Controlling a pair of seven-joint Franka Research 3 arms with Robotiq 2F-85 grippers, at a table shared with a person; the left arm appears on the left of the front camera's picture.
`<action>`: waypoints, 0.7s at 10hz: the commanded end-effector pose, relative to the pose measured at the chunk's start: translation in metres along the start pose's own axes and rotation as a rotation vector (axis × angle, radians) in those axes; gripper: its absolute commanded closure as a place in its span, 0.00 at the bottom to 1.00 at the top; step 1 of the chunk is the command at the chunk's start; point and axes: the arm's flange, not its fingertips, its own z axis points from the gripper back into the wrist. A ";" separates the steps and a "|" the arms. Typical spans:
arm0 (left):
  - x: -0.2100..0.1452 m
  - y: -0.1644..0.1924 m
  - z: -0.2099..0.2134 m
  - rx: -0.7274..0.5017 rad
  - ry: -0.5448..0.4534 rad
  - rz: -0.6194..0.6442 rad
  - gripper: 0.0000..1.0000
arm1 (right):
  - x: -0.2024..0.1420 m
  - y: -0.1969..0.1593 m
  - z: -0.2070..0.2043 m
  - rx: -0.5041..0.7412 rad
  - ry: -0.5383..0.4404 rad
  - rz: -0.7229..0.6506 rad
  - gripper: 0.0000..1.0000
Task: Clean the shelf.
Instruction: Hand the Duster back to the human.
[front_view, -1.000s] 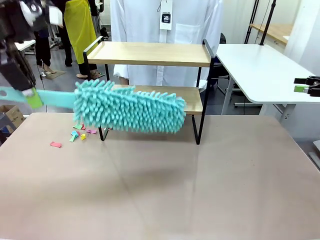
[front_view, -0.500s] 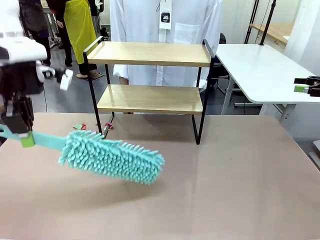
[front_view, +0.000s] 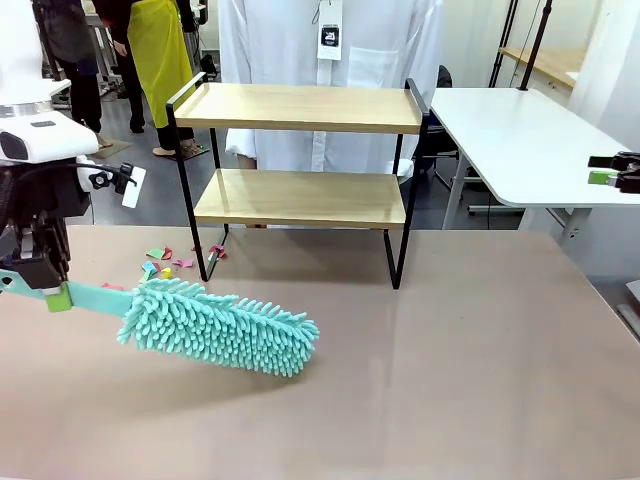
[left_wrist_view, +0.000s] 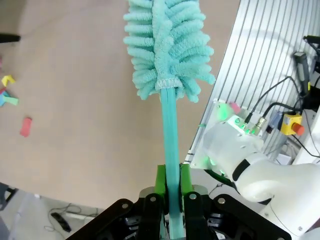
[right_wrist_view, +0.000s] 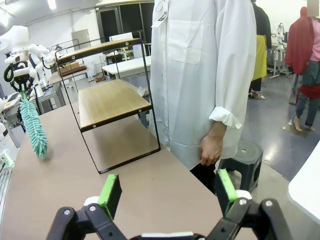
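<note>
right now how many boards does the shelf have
2 boards: the top board and the lower board right under it, both in the shelf frame at the table's far edge.

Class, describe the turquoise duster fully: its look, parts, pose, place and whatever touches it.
The duster has a fluffy turquoise head of soft, chenille-like fingers on a flat turquoise handle that looks like plastic. It lies nearly level, its head low over the brown table in front of the shelf. The left pincer is shut on the handle's end, green pads either side.
</note>
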 end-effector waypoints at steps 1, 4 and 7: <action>-0.001 -0.002 0.007 -0.007 0.009 0.001 0.87 | 0.003 0.000 -0.001 -0.006 0.003 0.006 0.00; -0.001 -0.002 0.007 -0.007 0.009 0.001 0.87 | 0.003 0.000 -0.001 -0.006 0.003 0.006 0.00; -0.001 -0.002 0.007 -0.007 0.009 0.001 0.87 | 0.003 0.000 -0.001 -0.006 0.003 0.006 0.00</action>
